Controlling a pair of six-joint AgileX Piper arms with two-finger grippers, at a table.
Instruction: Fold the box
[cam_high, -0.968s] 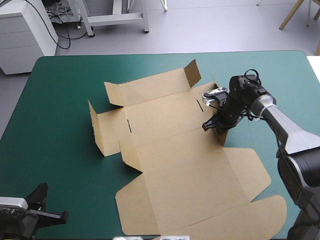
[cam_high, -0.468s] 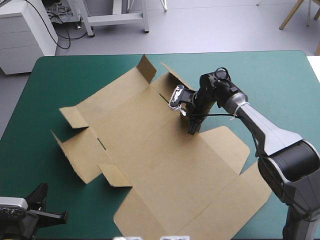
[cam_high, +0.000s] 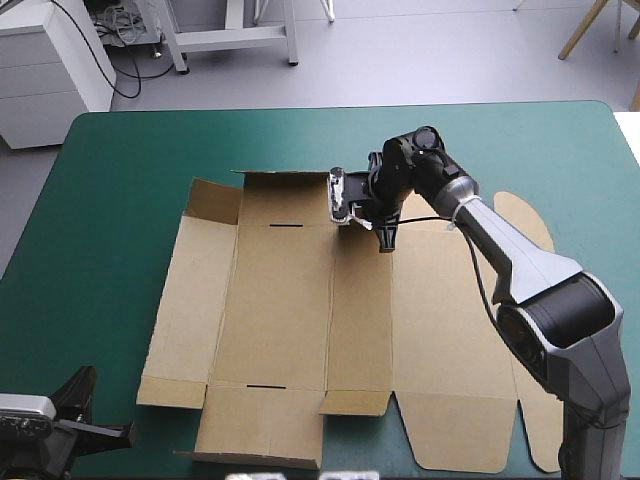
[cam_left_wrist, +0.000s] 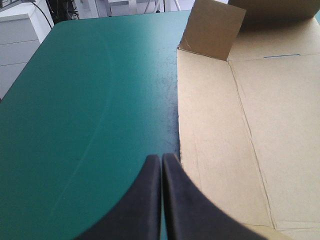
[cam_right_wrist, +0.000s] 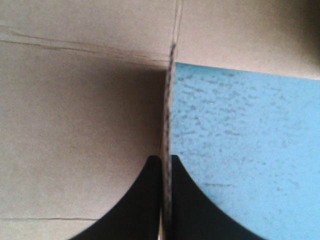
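**Item 1, count one.** You are looking at the box, a cut sheet of brown board. It is lying opened out across the middle of the teal-green cover, with its rounded flaps pointing toward the table's right edge. Along its far edge a wall panel and a corner flap are standing raised. Two narrow slots are showing in the sheet.

**Item 2, count two: grippers.**
- The right gripper is reaching to the box's far edge. Its black fingers are all but closed and are clamping a thin upright edge of board.
- The left gripper is hovering over the cover at the table's near left corner, with its fingers pressed together into one point. The box's left edge is running ahead of it.
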